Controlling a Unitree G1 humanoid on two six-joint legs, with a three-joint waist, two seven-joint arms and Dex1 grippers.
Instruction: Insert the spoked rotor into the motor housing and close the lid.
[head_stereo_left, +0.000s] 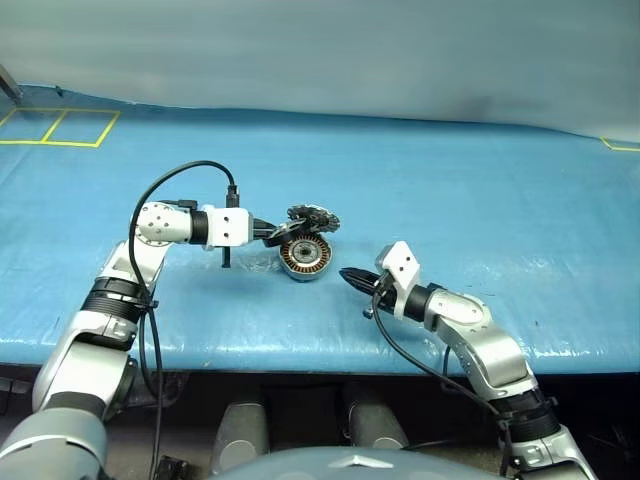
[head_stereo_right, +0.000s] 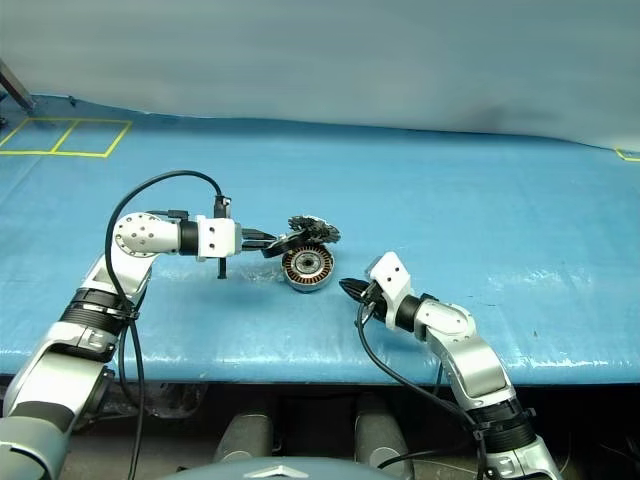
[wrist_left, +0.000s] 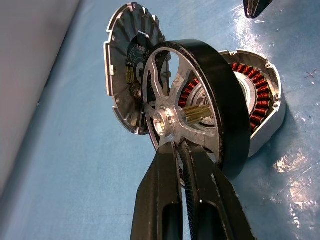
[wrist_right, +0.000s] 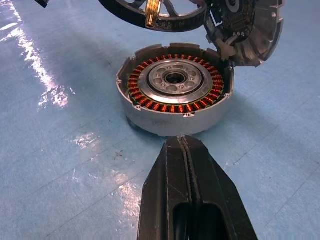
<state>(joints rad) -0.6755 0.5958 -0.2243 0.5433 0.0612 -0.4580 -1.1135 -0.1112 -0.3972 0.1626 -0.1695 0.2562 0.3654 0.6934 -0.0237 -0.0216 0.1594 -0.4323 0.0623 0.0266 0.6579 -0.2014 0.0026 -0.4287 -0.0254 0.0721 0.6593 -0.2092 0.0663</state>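
Left gripper (head_stereo_left: 272, 234): head view; it is clamping the spoked rotor (head_stereo_left: 290, 232) by a spoke, just left of and above the motor housing (head_stereo_left: 305, 258).
Right gripper (head_stereo_left: 352, 277): fingers are pressing together, holding nothing, resting just right of the housing.
Lid (head_stereo_left: 314, 218): it is standing open at the housing's far edge.
Left wrist view: rotor is hanging tilted on edge, brass shaft (wrist_left: 199, 115) pointing toward the copper windings (wrist_left: 259, 94).
Right wrist view: rotor is hovering off-centre above the housing's bore (wrist_right: 174, 78).
Judgement: the left arm is nearer; rotor needs levelling over the bore.
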